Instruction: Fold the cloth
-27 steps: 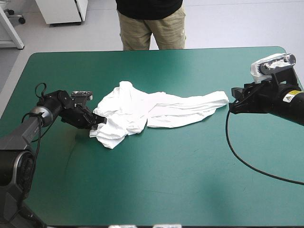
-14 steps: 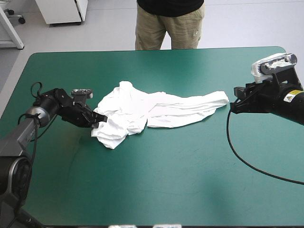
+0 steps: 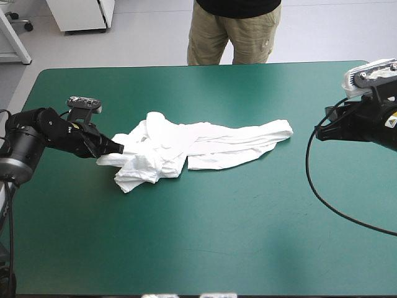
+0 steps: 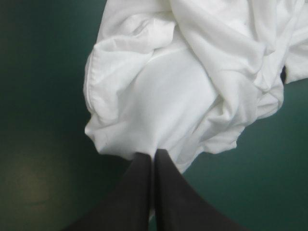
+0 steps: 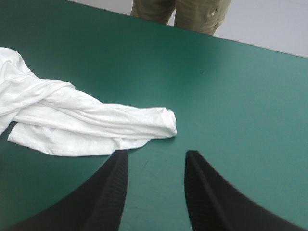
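The white T-shirt [image 3: 192, 146] lies crumpled in a long band on the teal-green cover [image 3: 217, 236], long axis running gripper to gripper. My left gripper [image 3: 119, 148] pinches its bunched end, jaws all but together. My right gripper [image 3: 318, 133], jaws spread, hovers apart from the narrow end ahead of it.

A teal-green table [image 3: 205, 248] stands on pale grey floor [image 3: 322, 31], a white cabinet [image 3: 77, 13] beyond.

Black jointed left arm [image 3: 46, 131] with grey collar [image 3: 11, 165], black right arm [image 3: 366, 119], possibly a yellow label [image 3: 391, 122], fin-shaped black fingers [image 5: 103, 197]
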